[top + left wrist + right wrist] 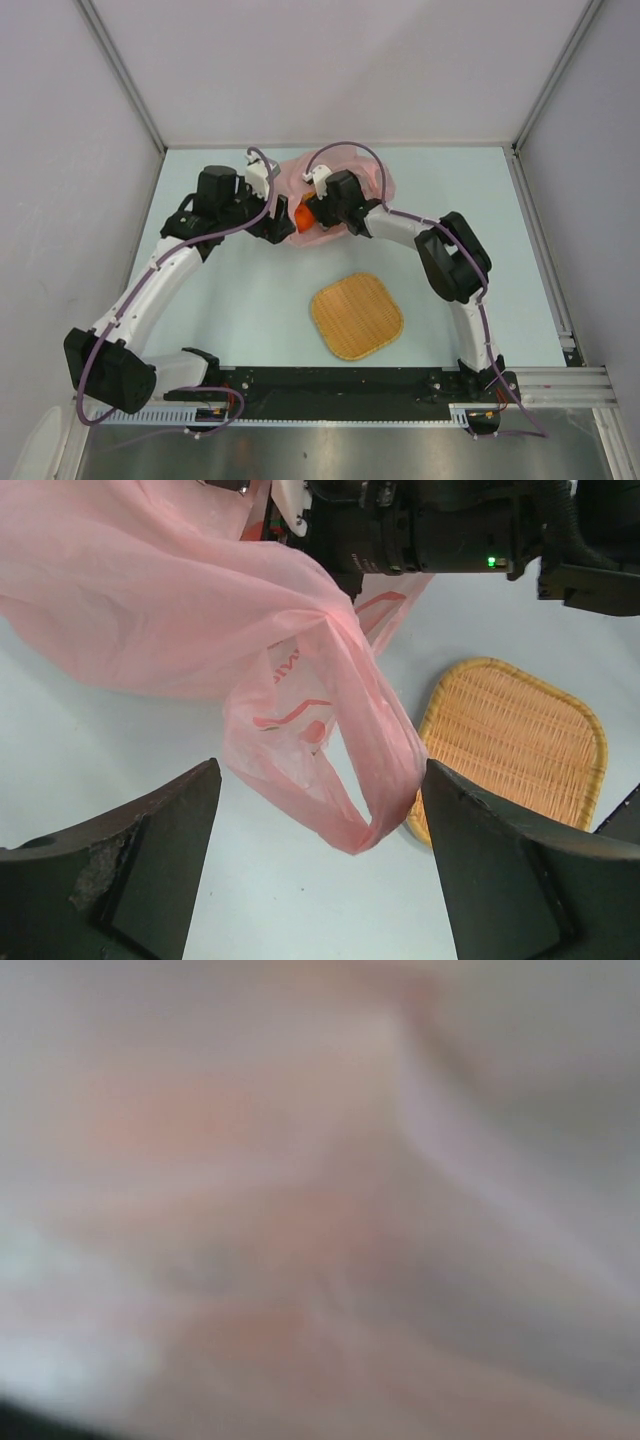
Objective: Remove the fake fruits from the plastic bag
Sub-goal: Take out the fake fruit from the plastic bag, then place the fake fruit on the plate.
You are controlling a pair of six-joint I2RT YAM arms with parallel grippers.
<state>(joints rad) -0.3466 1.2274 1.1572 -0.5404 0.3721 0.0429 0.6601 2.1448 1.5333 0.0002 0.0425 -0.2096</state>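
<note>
- Pale blue-green table (240,300), white walls (330,70) on three sides, metal frame posts at the corners.
- We see the pink bag (150,600) at the far-centre of the table, crumpled, w/ both arms meeting at it.
- One handle loop (385,770) hangs free in the left wrist view, red print marks on the film just beside it.
- Two fruits show: a small orange-red spot at the bag's near-left edge, btw the two wrists. We can't tell if it's under the film or outside it. Part of a yellow-orange one is visible just behind the orange-red one.
- Left gripper (320,770): fingers spread wide, holding nothing; the loop dangles btw them but isn't pinched.
- Right gripper (315,210): pushed into the bag from the right. Its wrist cam gives only a pink-grey blur, lens right up against the film, so we can't tell how the jaws stand or if anything is held.
- Right arm's black wrist (430,525) sits across the top of the left wrist view, close above the bag.
- Woven mat (357,316), square w/ rounded corners, lies flat nearer the bases, apart from the bag, nothing on it.
</note>
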